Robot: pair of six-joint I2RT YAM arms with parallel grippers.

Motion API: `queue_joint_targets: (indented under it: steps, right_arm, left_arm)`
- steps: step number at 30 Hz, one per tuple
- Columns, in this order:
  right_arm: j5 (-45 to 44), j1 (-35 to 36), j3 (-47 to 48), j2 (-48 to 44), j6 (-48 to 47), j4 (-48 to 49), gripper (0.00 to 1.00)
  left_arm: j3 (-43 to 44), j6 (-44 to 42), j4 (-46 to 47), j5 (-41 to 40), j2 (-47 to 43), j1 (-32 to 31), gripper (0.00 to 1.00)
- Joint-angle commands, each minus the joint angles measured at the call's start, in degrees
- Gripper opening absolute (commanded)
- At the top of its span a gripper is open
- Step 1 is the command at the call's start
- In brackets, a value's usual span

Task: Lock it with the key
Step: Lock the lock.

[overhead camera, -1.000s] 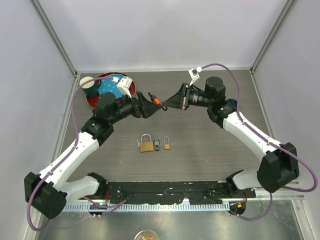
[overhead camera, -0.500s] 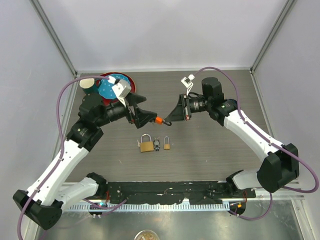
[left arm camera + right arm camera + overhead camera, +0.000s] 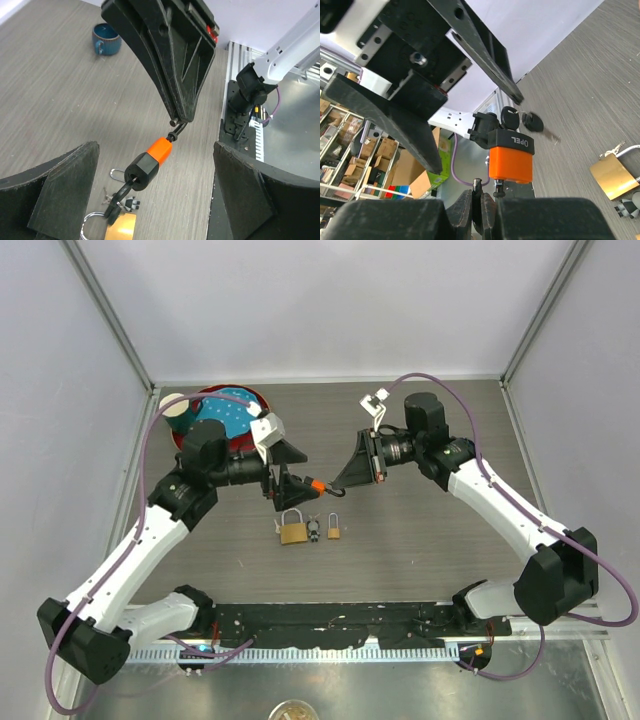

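The orange padlock (image 3: 510,157) carries white lettering that reads "OPEL" on the black band at its keyed end; only the right wrist view shows it. A black-headed key (image 3: 509,118) sits at that end, and a second key (image 3: 535,121) hangs beside it. The lock is held in the air above the table (image 3: 420,540), between the two arms. From above, its long axis runs roughly left-right, shackle toward the right gripper (image 3: 338,484) and keyed end toward the left gripper (image 3: 290,476). The right gripper's fingers are clenched on the thin shackle. The left gripper's fingers (image 3: 60,185) are spread wide to either side of the lock, touching nothing. Below, a large brass padlock (image 3: 292,531) and a small brass padlock (image 3: 334,532) lie with a small figurine (image 3: 314,530) between them. The left wrist view alone shows a blue cup (image 3: 106,38).
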State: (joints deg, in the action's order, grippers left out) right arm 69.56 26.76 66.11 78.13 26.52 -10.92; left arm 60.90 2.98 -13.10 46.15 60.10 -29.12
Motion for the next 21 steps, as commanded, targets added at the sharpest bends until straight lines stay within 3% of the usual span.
queue_joint_targets:
  steps: [1,7,13,16,21]
  right_arm:
    - [3.92,0.04,2.71,-2.89,2.82,6.16,0.01]
    - [4.27,0.04,2.36,-2.89,5.46,9.33,0.01]
    - [4.36,0.04,2.01,-2.98,6.7,10.65,0.01]
    - [4.09,-0.04,1.66,-2.89,6.79,12.22,0.01]
    - [3.74,-0.04,1.66,-2.72,7.05,13.03,0.02]
  left_arm:
    - [-1.84,1.94,5.36,3.86,0.28,0.12,1.0]
    - [-4.21,4.57,7.91,6.05,1.16,0.12,0.96]
    - [-5.18,5.37,8.79,6.5,1.78,0.12,0.82]
    - [-5.18,5.45,8.71,6.14,1.6,0.12,0.67]
    - [-4.66,5.45,7.39,5.97,1.6,0.12,0.51]
